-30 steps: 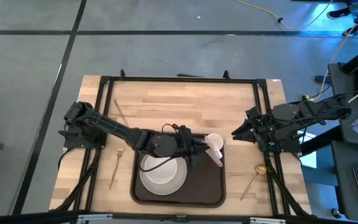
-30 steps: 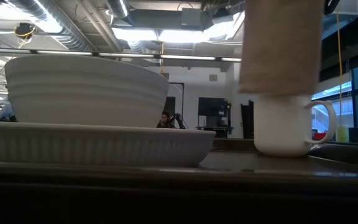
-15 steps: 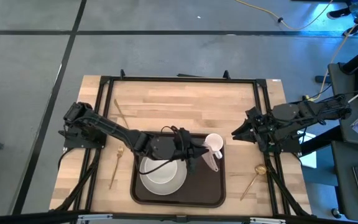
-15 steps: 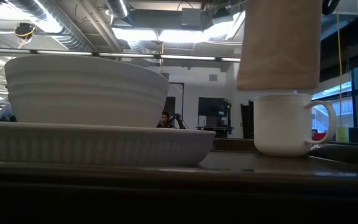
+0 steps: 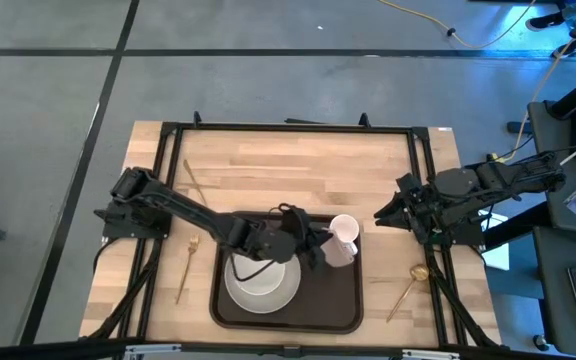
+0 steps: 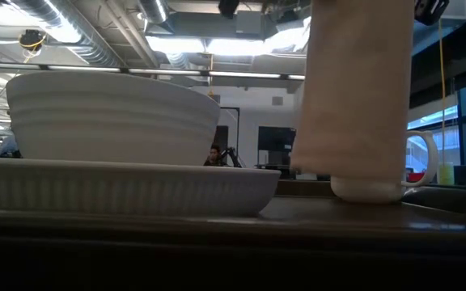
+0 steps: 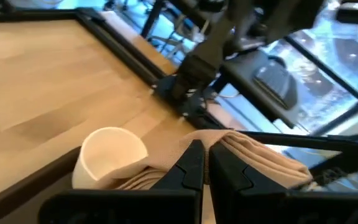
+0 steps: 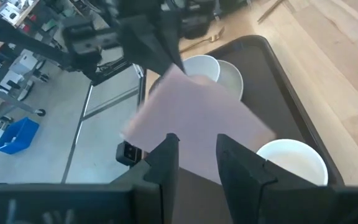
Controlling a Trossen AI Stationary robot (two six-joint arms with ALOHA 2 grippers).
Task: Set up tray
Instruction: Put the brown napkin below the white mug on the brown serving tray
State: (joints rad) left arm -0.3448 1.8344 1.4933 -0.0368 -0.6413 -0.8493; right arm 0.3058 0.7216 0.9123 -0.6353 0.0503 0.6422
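The large dark brown rectangular tray [image 5: 288, 300] with its raised rim sat at the near middle of the pale wooden surface [image 5: 288, 170], carrying a white ribbed bowl [image 5: 260, 272] on a white round plate [image 5: 268, 296] in its left half and a white ceramic mug [image 5: 342, 232] at its far right corner. The left hand [image 5: 320, 246] reached over the tray just beside the mug, its fingers [image 7: 191, 163] clenched on a pinkish-tan cloth napkin [image 5: 337, 252], which hung down against the mug (in the low view the napkin [image 6: 354, 89] covered most of the mug [image 6: 379, 182]).

The right hand [image 5: 380, 215] hovered over the right edge of the surface, well apart from the tray, its fingers [image 8: 165, 163] parted with nothing between them.

A gold spoon [image 5: 404, 287] lay on the surface right of the tray, a gold fork [image 5: 185, 265] lay left of it, and a thin gold utensil [image 5: 194, 180] lay farther back on the left.
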